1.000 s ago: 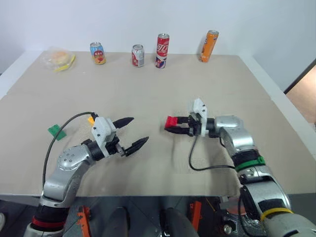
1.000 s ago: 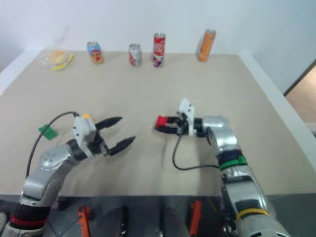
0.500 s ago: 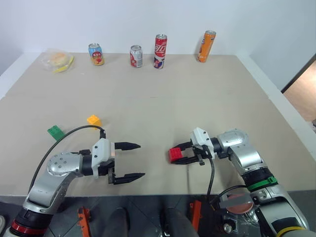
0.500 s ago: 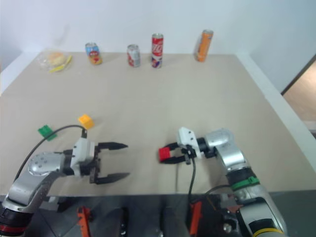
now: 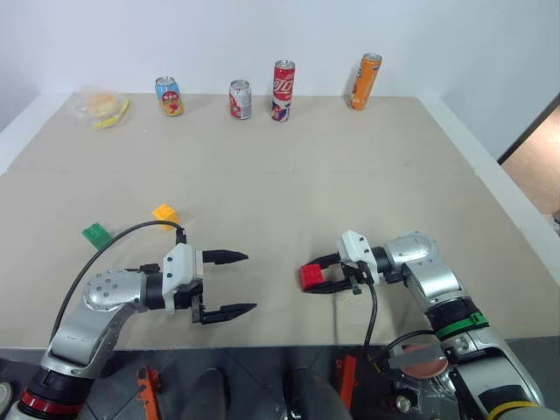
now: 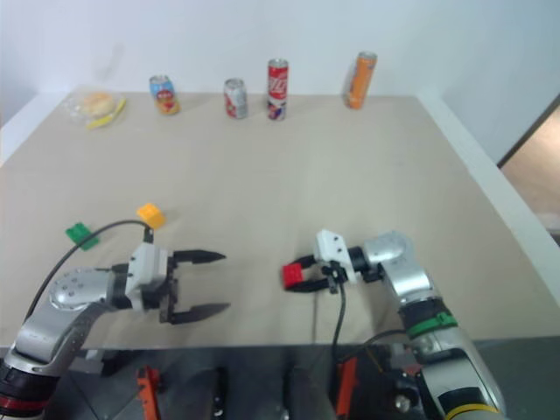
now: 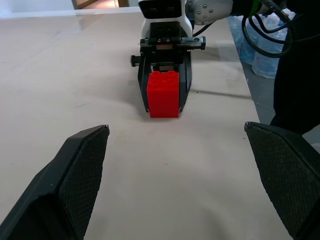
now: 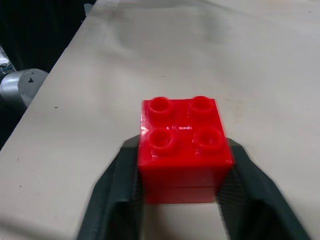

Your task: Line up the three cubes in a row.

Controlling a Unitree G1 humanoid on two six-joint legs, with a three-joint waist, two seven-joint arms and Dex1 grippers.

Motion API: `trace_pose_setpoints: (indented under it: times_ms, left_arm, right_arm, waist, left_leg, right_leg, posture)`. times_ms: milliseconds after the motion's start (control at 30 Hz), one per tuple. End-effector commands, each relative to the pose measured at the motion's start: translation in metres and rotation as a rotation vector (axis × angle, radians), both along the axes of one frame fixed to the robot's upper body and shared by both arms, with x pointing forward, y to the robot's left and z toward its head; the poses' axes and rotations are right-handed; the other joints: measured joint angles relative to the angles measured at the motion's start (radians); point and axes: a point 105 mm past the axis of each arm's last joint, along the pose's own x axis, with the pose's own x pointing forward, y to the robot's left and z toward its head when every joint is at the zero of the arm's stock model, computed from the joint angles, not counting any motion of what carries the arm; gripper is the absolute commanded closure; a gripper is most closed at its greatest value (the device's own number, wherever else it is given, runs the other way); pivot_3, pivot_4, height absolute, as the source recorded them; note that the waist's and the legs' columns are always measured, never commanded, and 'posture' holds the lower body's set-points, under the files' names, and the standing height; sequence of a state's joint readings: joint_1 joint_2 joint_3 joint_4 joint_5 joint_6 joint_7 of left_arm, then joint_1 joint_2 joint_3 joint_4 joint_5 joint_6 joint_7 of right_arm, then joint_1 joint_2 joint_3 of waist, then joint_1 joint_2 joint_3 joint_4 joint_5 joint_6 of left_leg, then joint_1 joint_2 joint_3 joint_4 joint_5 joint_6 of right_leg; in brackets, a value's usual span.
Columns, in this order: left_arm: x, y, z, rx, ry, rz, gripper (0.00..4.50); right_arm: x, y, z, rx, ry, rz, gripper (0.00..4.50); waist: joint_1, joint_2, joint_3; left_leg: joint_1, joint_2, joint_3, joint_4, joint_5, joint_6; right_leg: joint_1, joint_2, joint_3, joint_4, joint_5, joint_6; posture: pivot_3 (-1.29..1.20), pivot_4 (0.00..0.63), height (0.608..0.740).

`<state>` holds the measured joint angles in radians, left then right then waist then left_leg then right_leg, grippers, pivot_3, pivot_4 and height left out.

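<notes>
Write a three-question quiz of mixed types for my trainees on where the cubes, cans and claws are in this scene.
1. True or false: the red cube sits between the fingers of the right claw.
2. How many drink cans stand along the table's far edge?
3. Which cube lies nearest the table's left edge: A the green cube, B the yellow-orange cube, C the red cube?

Key:
1. True; it rests on the table, studs up.
2. Four.
3. A; the left claw is open and holds nothing.
</notes>
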<state>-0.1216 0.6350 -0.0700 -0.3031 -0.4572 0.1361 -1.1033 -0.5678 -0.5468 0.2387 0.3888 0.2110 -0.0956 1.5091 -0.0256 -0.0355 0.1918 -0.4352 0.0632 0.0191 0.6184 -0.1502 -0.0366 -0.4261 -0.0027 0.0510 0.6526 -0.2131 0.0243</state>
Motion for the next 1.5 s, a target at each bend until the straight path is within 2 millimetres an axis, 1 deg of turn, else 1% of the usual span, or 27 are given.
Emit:
trace_pose_setpoints:
  times_ms: [33,67,133,167,233,300,333,367,433,500,600,700,867,1100,1233,1500]
  left_arm:
    - [0.003,0.0,0.008,-0.021,-0.042,0.03,0.0]
    - [0.006,0.003,0.012,-0.037,-0.048,0.064,0.0]
    - [0.011,0.007,0.018,-0.061,-0.056,0.114,0.0]
    - [0.015,0.015,0.024,-0.074,-0.068,0.166,0.0]
    - [0.02,0.027,0.032,-0.089,-0.082,0.234,0.0]
    - [0.029,0.067,0.043,-0.094,-0.095,0.389,0.0]
    - [0.031,0.084,0.047,-0.088,-0.102,0.449,0.0]
    - [0.032,0.102,0.049,-0.072,-0.108,0.503,0.0]
    - [0.034,0.129,0.051,-0.044,-0.109,0.581,0.0]
    - [0.034,0.152,0.052,-0.016,-0.098,0.638,0.0]
    - [0.035,0.178,0.047,0.016,-0.067,0.697,0.0]
    - [0.035,0.199,0.04,0.037,-0.043,0.747,0.0]
    - [0.04,0.22,0.035,0.031,-0.03,0.817,0.0]
    - [0.052,0.245,0.03,0.012,-0.017,0.898,0.0]
    - [0.059,0.25,0.022,0.025,0.011,0.903,0.0]
    - [0.063,0.251,-0.01,0.121,0.098,0.881,0.0]
  right_arm:
    - [-0.001,0.006,0.018,0.035,-0.009,0.05,1.14]
    - [-0.001,0.007,0.026,0.054,-0.01,0.053,0.89]
    - [0.0,0.009,0.036,0.081,-0.012,0.056,0.17]
    - [0.001,0.012,0.049,0.115,-0.022,0.057,0.03]
    - [0.003,0.018,0.066,0.163,-0.033,0.06,0.03]
    - [0.005,0.04,0.1,0.271,-0.075,0.073,0.03]
    - [0.005,0.05,0.112,0.312,-0.087,0.08,0.03]
    - [0.004,0.059,0.12,0.337,-0.086,0.097,0.03]
    - [0.001,0.076,0.127,0.364,-0.074,0.125,0.03]
    - [-0.001,0.09,0.129,0.38,-0.063,0.147,0.03]
    - [-0.001,0.107,0.128,0.397,-0.072,0.163,0.03]
    - [-0.002,0.115,0.13,0.422,-0.077,0.168,0.03]
    - [-0.003,0.12,0.132,0.452,-0.079,0.163,0.03]
    - [-0.006,0.119,0.129,0.457,-0.072,0.148,0.03]
    - [-0.007,0.118,0.127,0.458,-0.068,0.135,0.03]
    - [-0.008,0.116,0.128,0.467,-0.073,0.112,0.03]
  waist:
    - [0.0,0.0,0.0]
    - [0.0,0.0,0.0]
    - [0.0,0.0,0.0]
    - [-0.001,0.0,0.0]
    - [-0.001,0.0,0.0]
    - [-0.009,0.0,0.0]
    - [-0.014,0.0,0.0]
    - [-0.021,0.0,0.0]
    - [-0.021,-0.001,0.0]
    - [-0.019,-0.001,0.0]
    - [-0.017,-0.001,0.0]
    - [-0.017,-0.001,-0.001]
    - [-0.017,-0.002,-0.001]
    - [-0.018,-0.003,-0.002]
    - [-0.018,-0.004,-0.002]
    - [-0.018,-0.005,-0.003]
  left_leg:
    - [0.0,0.0,0.0,0.0,0.0,0.0]
    - [0.0,0.0,0.0,0.0,0.0,0.0]
    - [0.0,0.0,0.0,0.0,0.0,0.0]
    - [0.0,0.0,0.0,0.0,0.0,0.0]
    - [0.0,0.001,0.0,0.0,0.0,0.0]
    - [0.0,0.002,0.0,0.0,0.0,0.0]
    - [0.0,0.003,0.0,0.0,0.0,0.0]
    - [0.0,0.003,0.0,-0.001,0.0,0.0]
    - [-0.001,0.004,0.0,-0.001,0.0,0.0]
    - [-0.001,0.004,0.0,-0.002,0.0,0.0]
    - [-0.004,0.003,0.0,-0.002,0.0,-0.001]
    - [-0.004,0.003,0.003,-0.002,-0.001,-0.001]
    - [-0.004,0.003,0.006,-0.002,-0.001,-0.001]
    - [-0.004,0.004,0.007,-0.002,-0.001,-0.001]
    - [-0.004,0.004,0.007,-0.002,-0.001,-0.001]
    - [-0.004,0.004,0.007,-0.002,-0.001,-0.001]
  right_leg:
    - [0.0,0.0,0.0,0.0,0.0,0.0]
    - [0.0,0.0,0.0,0.0,0.0,0.0]
    - [0.0,0.0,0.0,0.0,0.0,0.0]
    - [0.0,0.0,0.0,0.0,0.0,0.0]
    - [-0.001,0.001,0.0,0.0,0.0,0.0]
    - [-0.002,0.001,0.0,0.001,0.0,0.0]
    - [-0.003,0.002,0.0,0.002,0.001,0.0]
    - [-0.004,0.003,0.0,0.002,0.001,0.0]
    - [-0.007,0.003,0.0,0.006,0.0,-0.001]
    - [-0.009,0.003,-0.001,0.01,-0.002,-0.003]
    - [-0.012,0.003,-0.001,0.012,-0.004,-0.004]
    - [-0.013,0.001,-0.001,0.012,-0.004,-0.004]
    - [-0.014,-0.001,-0.001,0.012,-0.003,-0.004]
    - [-0.015,-0.001,-0.002,0.013,-0.003,-0.005]
    - [-0.015,0.0,-0.002,0.013,-0.003,-0.005]
    - [-0.015,0.0,-0.002,0.014,-0.003,-0.005]
  posture:
    - [0.0,0.15,0.74]
    - [0.0,0.15,0.74]
    - [0.0,0.15,0.74]
    - [0.0,0.15,0.74]
    - [0.0,0.15,0.74]
    - [0.0,0.15,0.74]
    - [0.0,0.15,0.74]
    - [0.0,0.15,0.74]
    - [0.0,0.15,0.74]
    - [0.0,0.15,0.74]
    - [0.0,0.15,0.74]
    - [0.0,0.15,0.74]
    - [0.0,0.15,0.74]
    - [0.0,0.15,0.74]
    - [0.0,0.15,0.74]
    - [0.0,0.15,0.74]
